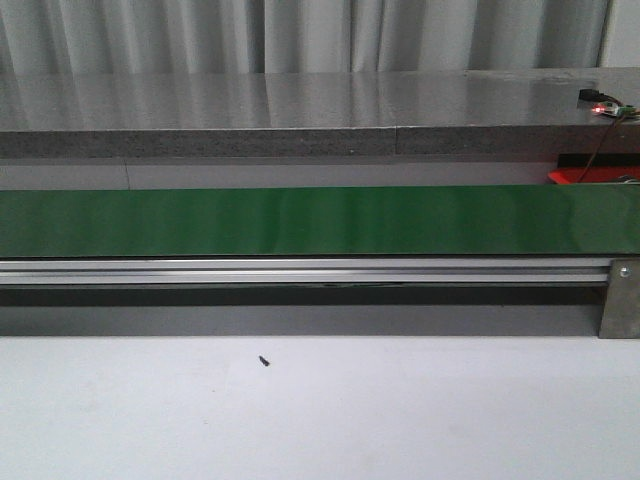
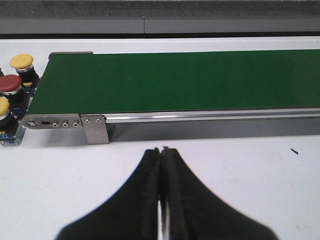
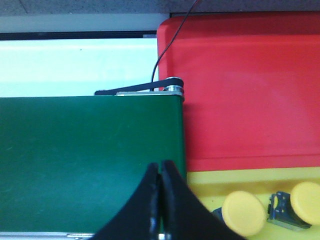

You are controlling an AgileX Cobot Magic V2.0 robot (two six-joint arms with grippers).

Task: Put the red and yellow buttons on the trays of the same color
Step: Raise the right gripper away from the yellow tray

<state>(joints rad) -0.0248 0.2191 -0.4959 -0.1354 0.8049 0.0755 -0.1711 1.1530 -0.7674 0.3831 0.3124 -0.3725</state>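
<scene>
Both claws were pressed together and pinched nothing: the left gripper (image 2: 162,192) hung over the white table (image 2: 240,170) just short of the green conveyor belt (image 2: 175,80), and the right gripper (image 3: 161,200) hung over that belt's far end. From the right gripper, the red tray (image 3: 250,90) lay bare at about one o'clock and the yellow tray (image 3: 210,182) at about three o'clock, holding two yellow buttons (image 3: 243,212) side by side. From the left gripper, at about ten o'clock off the belt's other end, a red button (image 2: 11,84) sat between two more yellow ones (image 2: 22,61).
</scene>
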